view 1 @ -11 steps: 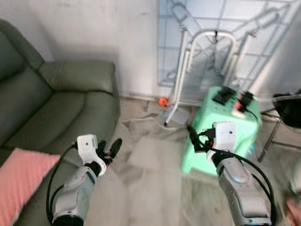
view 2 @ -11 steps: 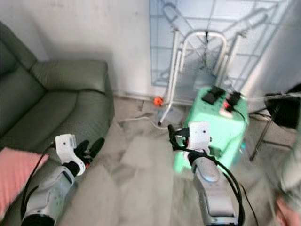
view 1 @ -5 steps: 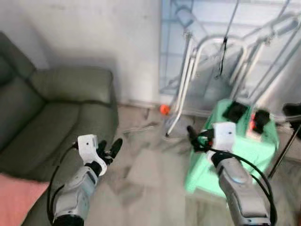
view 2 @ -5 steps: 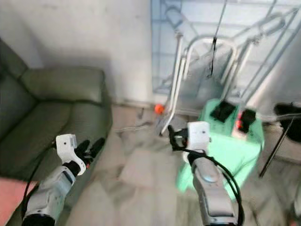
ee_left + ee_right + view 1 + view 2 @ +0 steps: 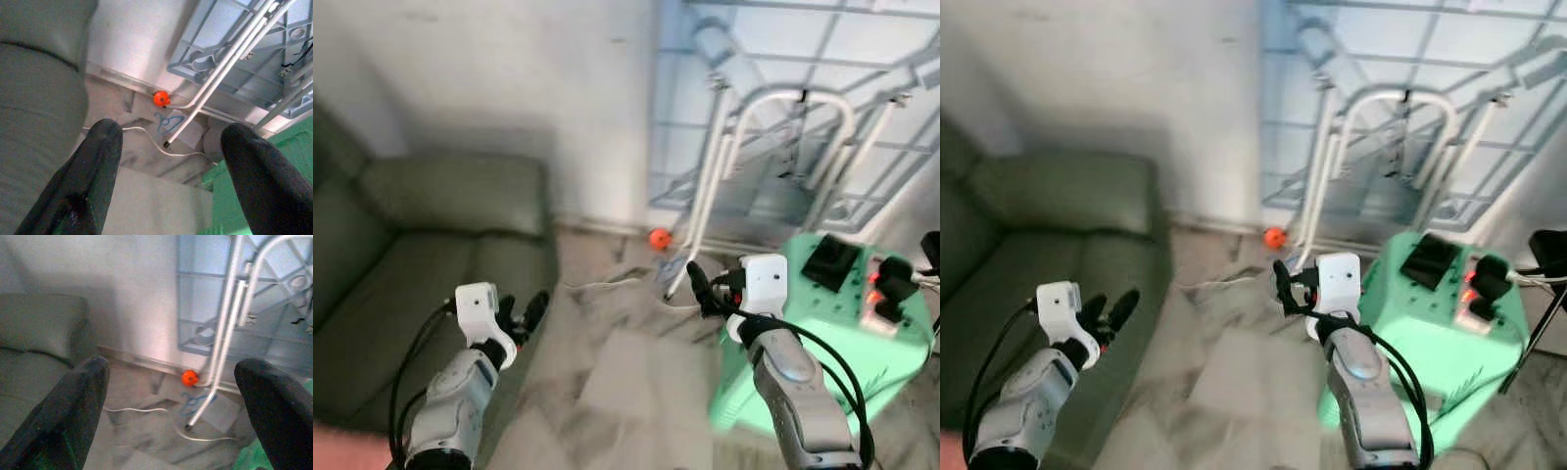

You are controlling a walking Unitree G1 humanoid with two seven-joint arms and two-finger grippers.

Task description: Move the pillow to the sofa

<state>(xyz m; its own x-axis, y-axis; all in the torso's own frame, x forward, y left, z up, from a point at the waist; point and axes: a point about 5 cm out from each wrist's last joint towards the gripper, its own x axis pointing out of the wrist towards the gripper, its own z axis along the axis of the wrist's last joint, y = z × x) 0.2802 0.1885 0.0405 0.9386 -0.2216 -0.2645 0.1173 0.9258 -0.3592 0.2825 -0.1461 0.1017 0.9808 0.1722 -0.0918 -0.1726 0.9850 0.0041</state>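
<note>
Between grasps, empty-handed beside the sofa.

Left gripper and right gripper spread wide, holding nothing; pink pillow corner low by the sofa seat. Next, probably: moving on forward. Marbled floor, white wall, green box, orange ball.

sofa: dark grey-green | pillow corner: pink | ball: orange | stool: mint green | folded table's legs: silver-white | floor: grey, marbled | gripper fingers: black | wrist housings: white | wall: off-white
</note>
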